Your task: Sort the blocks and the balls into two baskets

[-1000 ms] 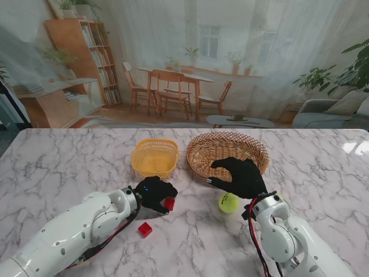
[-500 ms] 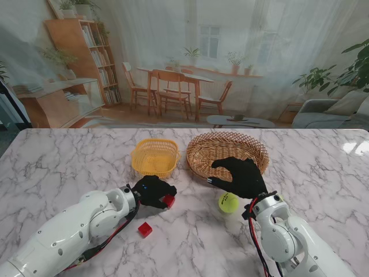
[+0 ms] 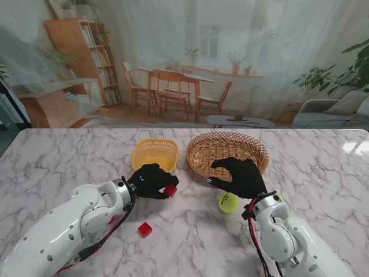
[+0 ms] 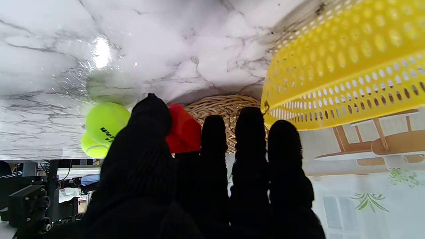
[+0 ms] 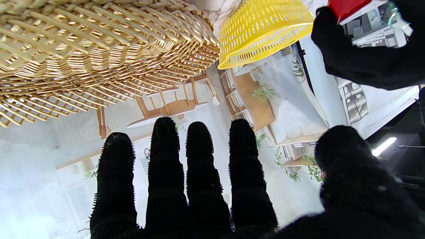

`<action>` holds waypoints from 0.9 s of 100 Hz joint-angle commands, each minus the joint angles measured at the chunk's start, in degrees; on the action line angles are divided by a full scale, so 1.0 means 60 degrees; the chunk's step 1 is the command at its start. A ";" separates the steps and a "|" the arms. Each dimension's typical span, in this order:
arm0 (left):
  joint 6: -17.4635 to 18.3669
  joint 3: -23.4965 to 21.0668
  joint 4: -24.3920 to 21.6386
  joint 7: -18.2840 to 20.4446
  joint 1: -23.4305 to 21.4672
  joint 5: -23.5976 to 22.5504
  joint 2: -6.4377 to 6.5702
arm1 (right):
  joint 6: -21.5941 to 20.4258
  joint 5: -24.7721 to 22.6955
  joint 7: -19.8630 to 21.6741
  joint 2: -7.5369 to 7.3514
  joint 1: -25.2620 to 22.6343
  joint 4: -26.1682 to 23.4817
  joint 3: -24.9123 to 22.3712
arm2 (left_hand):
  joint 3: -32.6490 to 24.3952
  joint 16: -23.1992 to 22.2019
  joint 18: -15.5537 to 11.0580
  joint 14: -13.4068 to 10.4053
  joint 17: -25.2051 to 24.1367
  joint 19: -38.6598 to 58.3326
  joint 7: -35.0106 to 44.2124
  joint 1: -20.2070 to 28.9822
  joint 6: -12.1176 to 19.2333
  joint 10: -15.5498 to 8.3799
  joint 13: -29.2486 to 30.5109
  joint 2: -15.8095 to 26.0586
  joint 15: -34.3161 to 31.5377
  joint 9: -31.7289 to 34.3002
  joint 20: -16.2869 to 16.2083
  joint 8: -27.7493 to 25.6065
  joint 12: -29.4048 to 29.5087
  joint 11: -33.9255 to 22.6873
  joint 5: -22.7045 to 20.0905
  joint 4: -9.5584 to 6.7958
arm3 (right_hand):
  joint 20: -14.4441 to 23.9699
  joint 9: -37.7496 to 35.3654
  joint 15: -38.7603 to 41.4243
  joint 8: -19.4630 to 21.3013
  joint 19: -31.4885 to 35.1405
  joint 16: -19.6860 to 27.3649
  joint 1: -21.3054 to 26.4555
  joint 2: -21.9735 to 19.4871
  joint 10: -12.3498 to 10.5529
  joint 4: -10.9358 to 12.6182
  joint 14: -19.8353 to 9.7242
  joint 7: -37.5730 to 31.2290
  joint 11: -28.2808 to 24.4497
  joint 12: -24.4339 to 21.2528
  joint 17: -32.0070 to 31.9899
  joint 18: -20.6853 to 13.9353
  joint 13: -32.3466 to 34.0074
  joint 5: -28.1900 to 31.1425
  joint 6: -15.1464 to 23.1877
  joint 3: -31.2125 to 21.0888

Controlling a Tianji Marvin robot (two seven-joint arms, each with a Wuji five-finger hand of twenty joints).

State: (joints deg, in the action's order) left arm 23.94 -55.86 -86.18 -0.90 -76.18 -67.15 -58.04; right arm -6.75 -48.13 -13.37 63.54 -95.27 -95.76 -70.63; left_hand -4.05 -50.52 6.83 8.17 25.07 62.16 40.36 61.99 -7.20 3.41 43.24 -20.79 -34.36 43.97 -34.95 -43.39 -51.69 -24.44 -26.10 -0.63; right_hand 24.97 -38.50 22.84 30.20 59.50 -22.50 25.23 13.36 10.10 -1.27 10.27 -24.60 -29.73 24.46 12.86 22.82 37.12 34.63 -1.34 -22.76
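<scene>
Fingers (image 3: 154,180) pinching red block (image 3: 170,190), marble table (image 3: 69,161)

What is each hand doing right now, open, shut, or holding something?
Left hand: shut on the small red plastic block.
Right hand: open, holding nothing, fingers spread near the woven wicker basket.
</scene>
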 commanded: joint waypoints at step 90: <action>-0.2362 0.1059 0.2688 -0.0578 0.2614 0.0930 -0.0312 | 0.0219 -0.0012 0.0082 0.0005 0.0062 0.0109 0.0054 | 0.0029 -0.0012 0.0056 0.0086 -0.0340 0.0098 0.0303 0.0549 0.0435 0.0048 -0.0236 0.0821 0.0182 -0.0451 -0.0261 0.0002 0.0371 0.0027 -0.0135 -0.0311 | 0.0102 0.0165 -0.0380 -0.0062 0.0010 -0.0069 0.0099 -0.0341 -0.0078 0.0003 0.0065 0.0139 0.0119 -0.0006 -0.0035 0.0075 0.0099 -0.0086 0.0150 0.0077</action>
State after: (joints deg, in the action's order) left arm 10.15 -49.30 -70.74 -5.63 -61.19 -61.96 -59.39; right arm -5.76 -48.15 -13.07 63.54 -94.93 -95.34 -70.44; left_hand -2.93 -50.52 6.83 8.17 23.76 62.17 40.09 61.94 -6.66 3.20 43.21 -19.58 -34.11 42.77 -35.48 -42.78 -50.18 -23.74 -26.01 -0.63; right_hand 24.97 -38.50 22.84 30.20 59.50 -22.51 25.23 13.36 10.10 -1.27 10.27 -24.60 -29.73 24.46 12.86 22.82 37.12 34.63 -1.34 -22.76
